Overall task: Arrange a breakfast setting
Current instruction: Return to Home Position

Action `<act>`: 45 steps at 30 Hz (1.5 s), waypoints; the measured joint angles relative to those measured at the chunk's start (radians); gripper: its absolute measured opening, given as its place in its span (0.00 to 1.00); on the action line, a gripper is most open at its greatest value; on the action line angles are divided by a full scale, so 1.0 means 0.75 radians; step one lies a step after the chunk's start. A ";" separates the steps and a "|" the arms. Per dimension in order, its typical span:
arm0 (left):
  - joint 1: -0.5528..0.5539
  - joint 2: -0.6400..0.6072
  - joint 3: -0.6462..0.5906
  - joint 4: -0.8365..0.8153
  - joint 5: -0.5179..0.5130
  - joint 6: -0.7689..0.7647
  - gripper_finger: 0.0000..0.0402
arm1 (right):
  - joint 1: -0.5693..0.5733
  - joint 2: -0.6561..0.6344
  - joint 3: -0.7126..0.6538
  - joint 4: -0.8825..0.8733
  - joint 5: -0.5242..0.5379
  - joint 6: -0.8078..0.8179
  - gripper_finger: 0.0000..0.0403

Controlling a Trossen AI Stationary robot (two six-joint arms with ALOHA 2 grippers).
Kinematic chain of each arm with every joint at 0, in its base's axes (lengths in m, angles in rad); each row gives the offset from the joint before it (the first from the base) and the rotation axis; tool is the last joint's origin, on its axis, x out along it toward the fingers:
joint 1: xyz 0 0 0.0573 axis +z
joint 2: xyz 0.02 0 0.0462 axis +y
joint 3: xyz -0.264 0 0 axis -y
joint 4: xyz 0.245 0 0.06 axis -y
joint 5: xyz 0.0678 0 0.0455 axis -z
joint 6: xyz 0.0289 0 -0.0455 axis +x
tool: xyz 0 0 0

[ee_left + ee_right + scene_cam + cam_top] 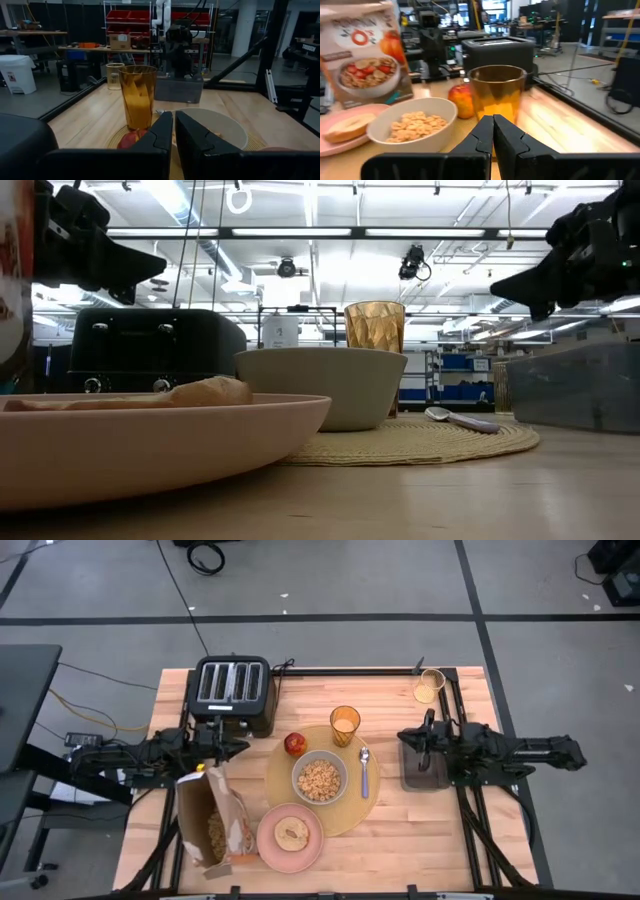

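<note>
1. Breakfast setting (pixel 335 815) is laid out mid-table (pixel 440 840) on the round tan placemat (pixel 352 810). The grey-green bowl (pixel 296 780) of cereal sits at the centre. The amber tumbler (pixel 345 725) is at the far edge, the red apple (pixel 295 744) beside it, and the metal spoon (pixel 364 772) just right of the bowl.
2. Pink plate (pixel 268 850) with its toast round (pixel 293 834) rides the mat's near-left edge, close to the bowl.
3. Left pincer (pixel 174 114) hangs over the table's left side, fingers together on nothing, between the black toaster (pixel 232 690) and the cereal box (pixel 212 825).
4. Right pincer (pixel 493 117) is likewise closed and empty, above the grey tub (pixel 425 768) on the right.
5. Danger now, as I read it: the left arm, pulling out, could clip that tall box and tip it onto the plate.
6. Second worry: a low swing from either arm could catch the tumbler, the tallest and tippiest piece.
</note>
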 joint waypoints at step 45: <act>0.000 0.000 -0.001 0.002 0.001 0.000 0.07 | -0.037 0.018 0.000 0.006 -0.013 -0.030 0.04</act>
